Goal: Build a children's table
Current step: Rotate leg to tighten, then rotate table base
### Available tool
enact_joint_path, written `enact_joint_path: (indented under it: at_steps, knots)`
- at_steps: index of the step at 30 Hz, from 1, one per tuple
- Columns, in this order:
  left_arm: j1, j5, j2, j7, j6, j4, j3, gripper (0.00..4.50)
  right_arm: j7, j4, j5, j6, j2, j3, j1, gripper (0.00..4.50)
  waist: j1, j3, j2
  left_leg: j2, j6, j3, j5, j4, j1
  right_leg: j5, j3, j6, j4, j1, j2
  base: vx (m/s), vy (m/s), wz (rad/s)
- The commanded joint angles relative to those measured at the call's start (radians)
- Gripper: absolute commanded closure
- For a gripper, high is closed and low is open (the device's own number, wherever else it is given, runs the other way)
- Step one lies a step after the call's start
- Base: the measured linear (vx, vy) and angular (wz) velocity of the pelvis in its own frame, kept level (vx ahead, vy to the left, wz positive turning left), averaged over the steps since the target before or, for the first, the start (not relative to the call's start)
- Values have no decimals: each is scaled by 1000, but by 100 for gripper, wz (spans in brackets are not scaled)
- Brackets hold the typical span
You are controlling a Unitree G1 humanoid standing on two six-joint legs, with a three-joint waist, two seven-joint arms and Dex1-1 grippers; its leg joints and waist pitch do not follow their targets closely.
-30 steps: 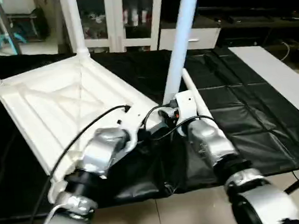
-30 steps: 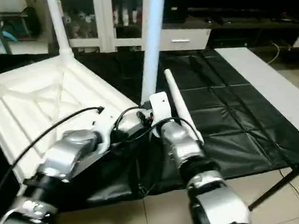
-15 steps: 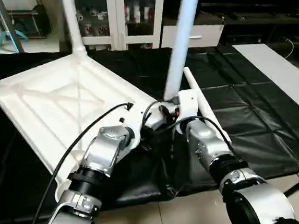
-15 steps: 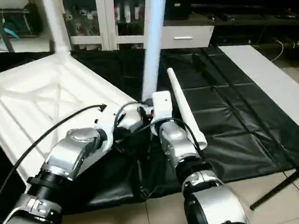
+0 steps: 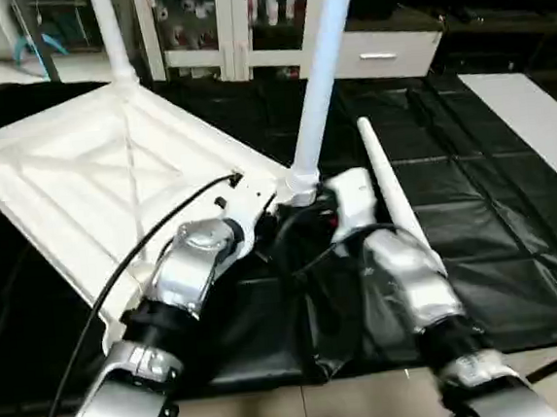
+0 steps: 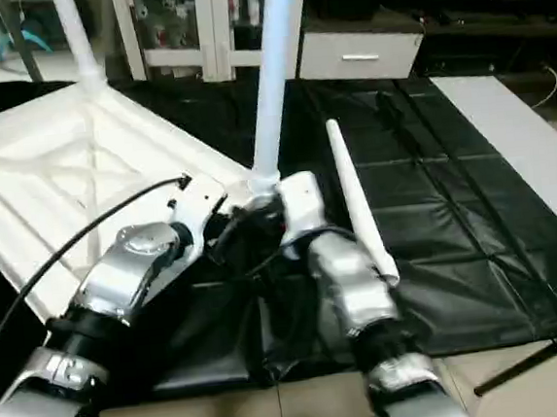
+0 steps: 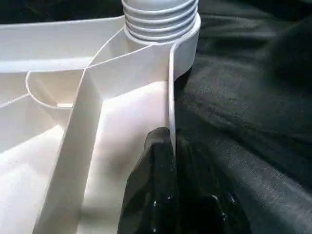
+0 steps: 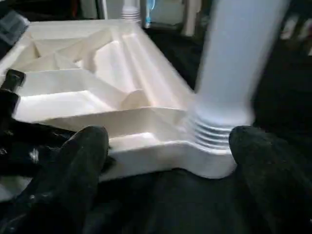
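Left eye view: we see the tabletop (image 5: pixel 111 184) lying underside up on a black sheet (image 5: pixel 474 211). One leg (image 5: pixel 318 78) stands upright in the near corner socket (image 5: pixel 296 183), with both forearms converging there. A loose leg (image 5: pixel 389 194) lies on the sheet just beside our right forearm, and another leg (image 5: pixel 107 33) stands in a far corner.

Right eye view: the same layout shows, with the upright leg rising past the picture's top edge.

Left wrist view: our left gripper (image 7: pixel 168 190) has its fingers closed over the tabletop's thin edge wall near the socket, bracing it. The leg's rings (image 7: pixel 160 22) show above the socket, but we judge it fully screwed in.

Right wrist view: our right gripper (image 8: pixel 170 165) has its fingers spread wide either side of the leg base (image 8: pixel 219 131), not touching it.

We judge that we have seated this third leg. Next, the left fingers should let go of the tabletop and the right hand should pick up the loose leg.
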Motion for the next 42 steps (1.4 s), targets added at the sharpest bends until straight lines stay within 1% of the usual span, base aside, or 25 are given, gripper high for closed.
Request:
enact_joint_path:
  at_steps: [1, 4, 6, 8, 11, 14, 15, 16, 22, 23, 24, 25, 26, 27, 28, 29, 30, 31, 33, 34, 35, 37, 38, 39, 42]
  knots:
    - [-34, -8, -10, -17, -108, -1, -1, 450, -6, -65, -3, 25, -17, -5, 18, 15, 0, -61, -6, 8, 78, 13, -144, -70, -5, -253, 44, -161, -63, 71, -27, 0, 0, 0]
    - [-54, -37, -27, 14, -130, 51, 46, 393, -36, -191, -32, 93, -47, -7, 95, 6, 4, -60, -4, 8, 55, 10, -172, -72, -4, -318, 44, -120, -73, 68, -28, 0, 0, 0]
    - [-56, -52, -32, 23, -130, 50, 65, 390, -44, -215, -35, 107, -52, -11, 112, 6, 5, -62, 3, 10, 40, 8, -179, -74, -6, -302, 43, -131, -70, 67, -30, 0, 0, 0]
    - [-54, -76, -40, 35, -142, 21, 95, 358, -53, -258, -27, 129, -64, -20, 135, 6, 1, -62, -3, 12, 35, 7, -185, -74, -9, -275, 41, -140, -67, 70, -28, 0, 0, 0]
    - [-50, -99, -44, 34, -128, -10, 120, 346, -60, -291, -22, 148, -72, -23, 149, 6, 2, -63, 1, 10, 39, 8, -165, -72, -9, -208, 42, -160, -61, 73, -26, 0, 0, 0]
    - [-29, -150, -35, -1, -49, -119, 152, 314, -62, -348, -23, 181, -87, -26, 172, 6, 2, -63, 5, 11, 45, 9, -146, -70, -9, -184, 42, -171, -57, 75, -27, 0, 0, 0]
    - [0, -154, 0, -38, -15, -193, 143, 307, -58, -373, -24, 195, -93, -26, 185, 6, 3, -63, 13, 11, 44, 8, -143, -70, -9, -180, 42, -176, -55, 76, -27, 0, 0, 0]
    - [10, -154, 13, -51, -4, -219, 139, 307, -57, -382, -25, 200, -94, -26, 189, 6, 3, -63, 10, 15, 42, 8, -143, -72, -9, -173, 43, -178, -54, 79, -29, 0, 0, 0]
    - [173, -163, 243, -136, 197, -547, 188, 249, 35, -539, 10, 261, -135, 38, 274, 6, -6, -58, 53, 16, 18, 9, -178, -75, -4, -164, 45, -192, -53, 81, -18, 0, 0, 0]
    - [214, -161, 326, -187, 235, -611, 191, 237, 68, -578, 52, 293, -142, 40, 289, 6, -9, -54, 35, 16, 18, 12, -205, -76, -6, -213, 45, -186, -60, 80, -16, 0, 0, 0]
    - [225, -162, 350, -201, 246, -630, 192, 237, 76, -589, 64, 303, -143, 40, 293, 6, -2, -52, 46, 16, 18, 8, -224, -79, -3, -265, 47, -177, -60, 79, -20, 0, 0, 0]
    - [253, -172, 407, -241, 262, -658, 206, 228, 101, -604, 87, 327, -150, 43, 295, 6, -11, -49, -17, 16, 31, 16, -224, -76, -9, -314, 45, -155, -70, 76, -16, 0, 0, 0]
    - [268, -180, 436, -263, 268, -669, 217, 223, 113, -610, 98, 339, -154, 45, 296, 6, 1, -42, 22, 16, 23, 7, -233, -83, -4, -396, 48, -134, -65, 72, -22, 0, 0, 0]
    - [292, -188, 469, -290, 266, -682, 233, 216, 130, -616, 118, 354, -155, 45, 293, 6, -4, -40, 23, 18, 12, 10, -252, -82, 6, -421, 47, -121, -75, 58, -18, 0, 0, 0]
    - [300, -191, 480, -299, 265, -686, 239, 206, 135, -618, 124, 359, -155, 45, 292, 6, -3, -40, 26, 17, 7, 7, -259, -82, 7, -424, 46, -118, -74, 58, -19, 0, 0, 0]
    - [372, -193, 559, -336, 290, -723, 285, 198, 213, -647, 194, 405, -171, 62, 284, 6, -5, -37, 23, 18, -3, 7, -284, -85, 8, -440, 46, -110, -78, 55, -18, 0, 0, 0]
    - [372, -193, 559, -336, 290, -723, 285, 192, 213, -647, 194, 405, -171, 62, 284, 6, -8, -35, 27, 20, -7, 2, -314, -89, 6, -454, 45, -100, -76, 57, -17, 0, 0, 0]
    - [408, -198, 595, -349, 308, -747, 303, 182, 255, -666, 223, 433, -184, 73, 283, 6, -12, -34, 16, 19, -5, 2, -324, -88, 4, -467, 44, -92, -77, 57, -15, 0, 0, 0]
    - [476, -198, 663, -357, 350, -781, 344, 163, 366, -712, 269, 491, -243, 115, 284, 6, -7, -39, 22, 22, -6, -1, -311, -88, 11, -428, 46, -97, -71, 56, -17, 0, 0, 0]
    - [492, -200, 681, -357, 363, -787, 360, 163, 392, -721, 276, 508, -261, 127, 283, 6, -9, -38, 14, 23, -3, 0, -298, -88, 8, -405, 47, -103, -70, 57, -14, 0, 0, 0]
    - [504, -199, 697, -353, 376, -786, 380, 142, 421, -726, 278, 519, -281, 140, 282, 6, -5, -36, 18, 23, -4, 1, -304, -89, 12, -399, 48, -108, -70, 52, -14, 0, 0, 0]
    - [520, -180, 727, -347, 376, -773, 398, 135, 444, -727, 272, 518, -300, 152, 279, 6, 1, -39, 14, 22, -7, 6, -287, -85, 21, -345, 50, -131, -66, 47, -13, 0, 0, 0]
    - [532, -162, 752, -338, 371, -753, 421, 125, 453, -721, 269, 516, -308, 154, 273, 6, 2, -39, 14, 22, -11, 5, -274, -88, 15, -316, 50, -139, -62, 52, -12, 0, 0, 0]
    - [536, -156, 760, -331, 372, -743, 432, 110, 453, -718, 269, 516, -309, 153, 269, 6, 4, -39, 5, 21, -16, 3, -275, -89, 10, -321, 49, -134, -59, 57, -14, 0, 0, 0]
    - [541, -131, 780, -289, 359, -708, 462, 89, 448, -711, 274, 521, -313, 150, 256, 6, 1, -42, 0, 20, -27, 0, -291, -89, 10, -341, 49, -120, -61, 57, -16, 0, 0, 0]
